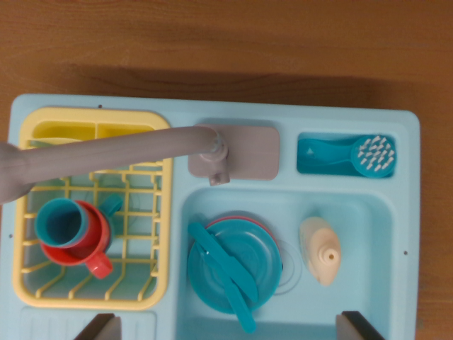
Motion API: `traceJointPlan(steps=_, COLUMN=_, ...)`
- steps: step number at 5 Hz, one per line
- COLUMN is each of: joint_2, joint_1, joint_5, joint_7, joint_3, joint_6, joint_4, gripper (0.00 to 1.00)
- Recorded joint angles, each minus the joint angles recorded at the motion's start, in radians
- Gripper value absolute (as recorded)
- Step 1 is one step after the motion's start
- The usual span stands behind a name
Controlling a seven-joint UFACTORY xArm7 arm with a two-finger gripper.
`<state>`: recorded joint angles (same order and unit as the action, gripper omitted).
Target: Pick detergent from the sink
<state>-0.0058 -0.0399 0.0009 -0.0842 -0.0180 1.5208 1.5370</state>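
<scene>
The hand hangs spread above the cream, teardrop-shaped detergent.

Brown wooden table across the top of the wrist view. Yellow dish rack at the wrist view's left, holding a red cup with a teal cup nested in it. Grey faucet reaching over the rack from a grey base plate. Teal brush lying in a small compartment at upper right, white bristles up. Teal plate stacked on a red plate, teal knife laid diagonally across it.
</scene>
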Motion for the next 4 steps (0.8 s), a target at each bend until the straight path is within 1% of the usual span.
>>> traceJointPlan(steps=1, joint_2=0.0, joint_1=0.0, joint_5=0.0, joint_7=0.0, joint_3=0.0, joint_6=0.0, joint_4=0.0, gripper=0.0)
traceJointPlan(steps=2, joint_2=0.01, joint_1=-0.0049, joint_5=0.0057, joint_7=-0.015, joint_3=-0.005, joint_6=-0.033, joint_4=-0.024, gripper=0.0)
traceJointPlan(steps=3, joint_2=0.01, joint_1=-0.0049, joint_5=0.0057, joint_7=-0.015, joint_3=-0.005, joint_6=-0.033, joint_4=-0.024, gripper=0.0)
traceJointPlan(steps=4, joint_2=0.022, joint_1=-0.0103, joint_5=0.012, joint_7=-0.031, joint_3=-0.01, joint_6=-0.069, joint_4=-0.051, gripper=0.0)
